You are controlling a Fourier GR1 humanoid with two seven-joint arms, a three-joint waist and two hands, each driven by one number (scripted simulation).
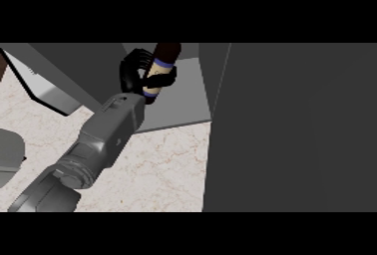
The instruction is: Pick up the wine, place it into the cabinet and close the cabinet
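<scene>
The wine bottle point(161, 65) has a dark top and a tan label between two blue bands. It stands tilted over the pale grey floor of the open cabinet point(180, 107), near the top middle of the head view. My left hand point(134, 69) is shut on it, fingers curled round the label, and hides its lower part. The grey forearm point(110, 129) reaches up to it from the lower left. My right hand does not show.
A large dark cabinet door point(294, 129) stands open and fills the right half of the view. Another open door panel point(48, 87) angles in at the upper left. The marble counter point(165, 169) lies below, and a grey shape point(7, 154) sits at the left edge.
</scene>
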